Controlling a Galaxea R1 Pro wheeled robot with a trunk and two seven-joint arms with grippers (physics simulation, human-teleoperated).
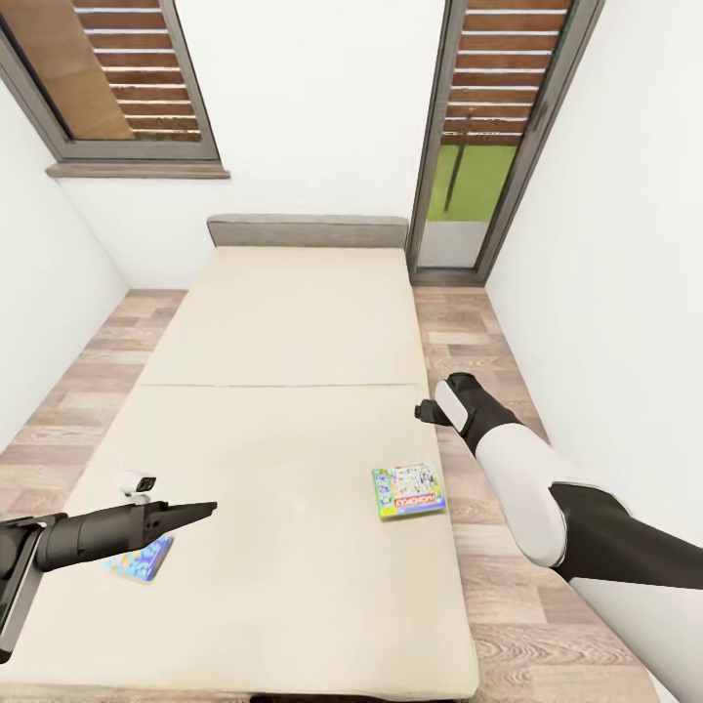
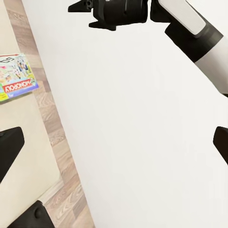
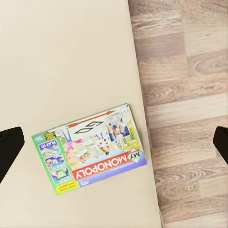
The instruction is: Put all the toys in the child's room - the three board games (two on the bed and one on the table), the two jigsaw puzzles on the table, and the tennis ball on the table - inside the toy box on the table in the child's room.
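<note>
A: Items on the bed (image 1: 293, 322)?
B: Monopoly box (image 1: 408, 490) flat near its right edge; blue game box (image 1: 142, 561) beneath the left gripper (image 1: 195, 513).
A: Grippers?
B: Left fingers spread, empty. Right gripper (image 1: 427, 411) above the Monopoly box, spread, empty.

The board game box (image 3: 89, 149) lying flat on the bed (image 1: 293, 332) carries the title "MY MONOPOLY" in white letters on a red band, and "GO" in large outlined letters on its pictured board corner. In the head view the same box (image 1: 408, 490) shows "MONOPOLY" reversed in direction. The blue box (image 1: 140, 563) near the left arm bears no legible print.
</note>
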